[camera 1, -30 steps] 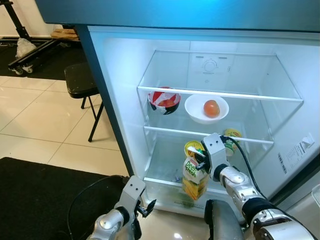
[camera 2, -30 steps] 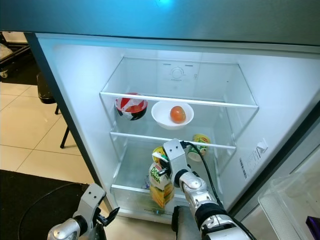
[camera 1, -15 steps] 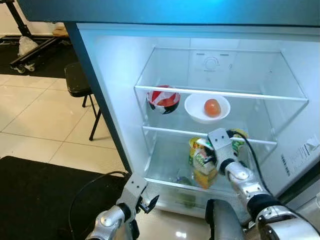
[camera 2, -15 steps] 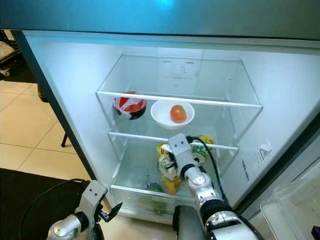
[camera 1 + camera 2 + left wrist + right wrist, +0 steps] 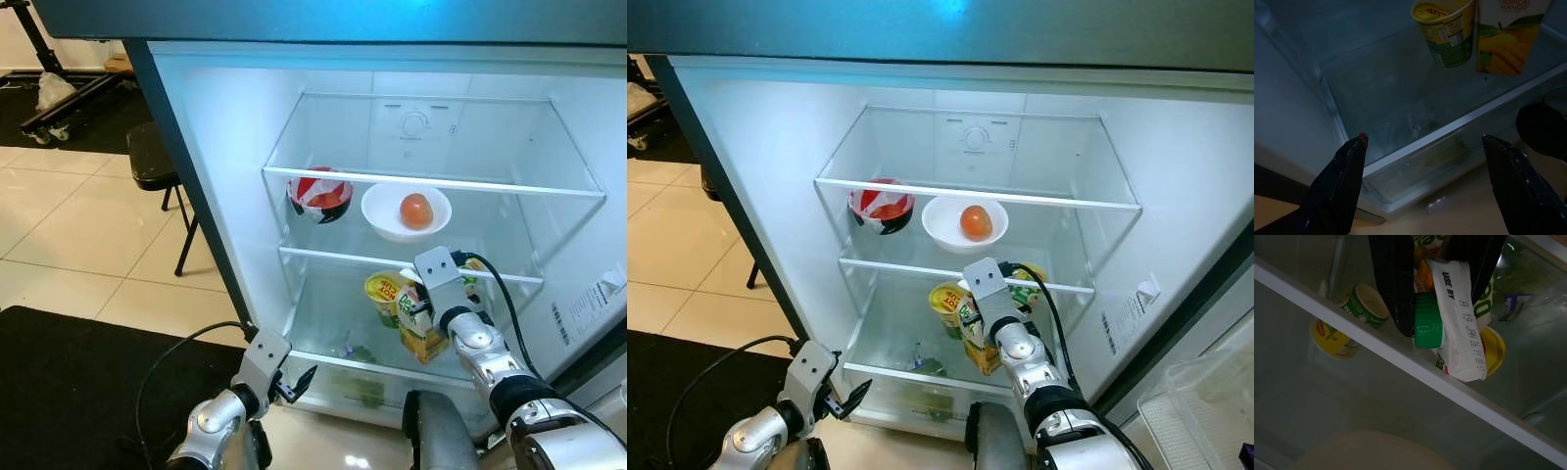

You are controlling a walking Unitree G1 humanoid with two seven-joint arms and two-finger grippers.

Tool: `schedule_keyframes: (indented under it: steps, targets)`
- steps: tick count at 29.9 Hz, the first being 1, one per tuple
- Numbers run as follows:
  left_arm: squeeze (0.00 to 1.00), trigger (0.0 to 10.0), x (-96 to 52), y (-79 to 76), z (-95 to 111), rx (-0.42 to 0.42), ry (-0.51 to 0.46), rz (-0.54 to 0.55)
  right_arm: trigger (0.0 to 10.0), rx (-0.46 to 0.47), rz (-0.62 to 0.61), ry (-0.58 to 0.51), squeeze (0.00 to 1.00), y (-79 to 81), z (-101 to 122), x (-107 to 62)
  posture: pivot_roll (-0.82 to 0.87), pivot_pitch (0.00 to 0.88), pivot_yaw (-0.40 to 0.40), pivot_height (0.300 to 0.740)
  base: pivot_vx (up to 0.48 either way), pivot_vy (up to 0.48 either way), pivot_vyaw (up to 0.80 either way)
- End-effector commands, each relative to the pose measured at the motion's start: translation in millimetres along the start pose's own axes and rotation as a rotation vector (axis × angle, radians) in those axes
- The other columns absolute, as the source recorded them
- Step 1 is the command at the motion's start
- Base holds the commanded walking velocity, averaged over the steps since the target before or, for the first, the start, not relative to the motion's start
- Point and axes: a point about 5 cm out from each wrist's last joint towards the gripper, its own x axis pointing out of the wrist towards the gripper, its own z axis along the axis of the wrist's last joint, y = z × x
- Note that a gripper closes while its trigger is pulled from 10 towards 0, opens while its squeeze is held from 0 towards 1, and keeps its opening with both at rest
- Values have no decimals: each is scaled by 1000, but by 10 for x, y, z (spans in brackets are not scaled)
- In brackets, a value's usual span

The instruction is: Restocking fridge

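Note:
A tropical mango juice carton (image 5: 422, 325) with a green cap (image 5: 1427, 326) hangs upright over the fridge's lower glass shelf (image 5: 323, 343). My right gripper (image 5: 417, 305) is shut on its top, black fingers (image 5: 1393, 279) on both sides of the folded seam. A yellow cup (image 5: 383, 295) stands just left of the carton, and a green and yellow cup (image 5: 474, 278) stands behind it. My left gripper (image 5: 297, 384) hangs open low in front of the fridge's bottom edge, its fingers (image 5: 1337, 191) spread wide and holding nothing.
On the middle shelf sit a red and white bowl (image 5: 319, 196) and a white bowl (image 5: 384, 217) holding an orange-red fruit (image 5: 415, 211). The top shelf (image 5: 431, 181) is bare. A black stool (image 5: 155, 157) and a black mat (image 5: 69, 382) lie to the left.
My right gripper has carried the carton up and rightward, deeper into the fridge, to beside the yellow cup. The left gripper has edged a little toward the fridge.

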Motion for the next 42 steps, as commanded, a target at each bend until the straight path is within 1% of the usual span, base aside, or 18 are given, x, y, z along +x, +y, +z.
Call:
schedule_keyframes:
  steps: [1, 2, 4, 5, 10, 14, 15, 16, 17, 18, 20, 21, 22, 25, 26, 32, 37, 42]
  targets:
    - [0, 10000, -23, 51, 27, 19, -14, 3, 10000, 11, -66, -22, 0, -96, 115, 41, -70, 4, -16, 485, 0, 0, 0]
    - [0, 10000, -25, 62, 40, 26, -20, 1, 10000, 25, -118, 5, 0, -146, 67, 30, -69, 5, -16, 485, 0, 0, 0]
    - [0, 10000, -26, 65, 42, 28, -21, 1, 10000, 28, -131, 10, 0, -158, 57, 27, -69, 5, -16, 485, 0, 0, 0]
    - [0, 10000, -27, 66, 44, 31, -22, 0, 10000, 37, -163, 19, 0, -190, 30, 16, -70, 5, -14, 485, 0, 0, 0]
    - [0, 10000, -28, 65, 44, 33, -22, -1, 10000, 42, -178, 25, 0, -204, 17, 11, -70, 5, -14, 485, 0, 0, 0]
    - [0, 10000, -26, 60, 46, 37, -22, -7, 10000, 41, -231, 39, 0, -257, -19, -6, -70, 5, -14, 485, 0, 0, 0]
    - [0, 10000, -24, 58, 47, 37, -22, -9, 10000, 41, -240, 41, 141, -266, -24, -9, -70, 5, -14, 485, 0, 0, 0]
    - [0, 10000, -24, 58, 47, 37, -22, -9, 10000, 41, -240, 41, 141, -266, -24, -9, -70, 5, -14, 485, 0, 0, 0]
    - [0, 10000, -22, 56, 49, 38, -23, -10, 10000, 42, -246, 39, 647, -275, -22, -10, -70, 3, -14, 485, 0, 0, 0]
    - [0, 10000, -16, 50, 55, 40, -26, -14, 10000, 52, -245, 32, 867, -277, -6, -5, -71, 1, -14, 485, 0, 0, 0]
    - [0, 10000, -13, 49, 58, 41, -27, -15, 10000, 55, -244, 31, 867, -278, 0, -3, -71, 1, -14, 485, 0, 0, 0]
    - [0, 10000, -12, 48, 60, 42, -27, -16, 10000, 60, -241, 31, 804, -273, 3, -1, -71, 1, -15, 485, 0, 0, 0]
    - [0, 10000, -11, 47, 62, 43, -28, -17, 10000, 64, -236, 30, 420, -267, 8, 2, -72, 0, -14, 485, 0, 0, 0]
    - [0, 10000, -11, 46, 63, 44, -29, -19, 10000, 67, -229, 27, 420, -258, 15, 6, -72, 0, -14, 485, 0, 0, 0]
    - [0, 10000, -10, 46, 66, 45, -31, -20, 10000, 70, -220, 25, 0, -247, 21, 9, -71, 0, -14, 485, 0, 0, 0]
    - [0, 10000, -20, 21, 70, 35, -49, -46, 10000, 84, -174, 15, 0, -200, 39, 19, -71, 0, -16, 485, 0, 0, 0]
    - [0, 10000, -47, -22, 58, -22, -69, -116, 10000, 137, -103, -27, 0, -159, 111, 37, -73, 0, -16, 485, 0, 0, 0]
    - [0, 10000, -53, -28, 54, -31, -69, -135, 10000, 152, -67, -51, 0, -138, 148, 43, -73, 0, -15, 485, 0, 0, 0]
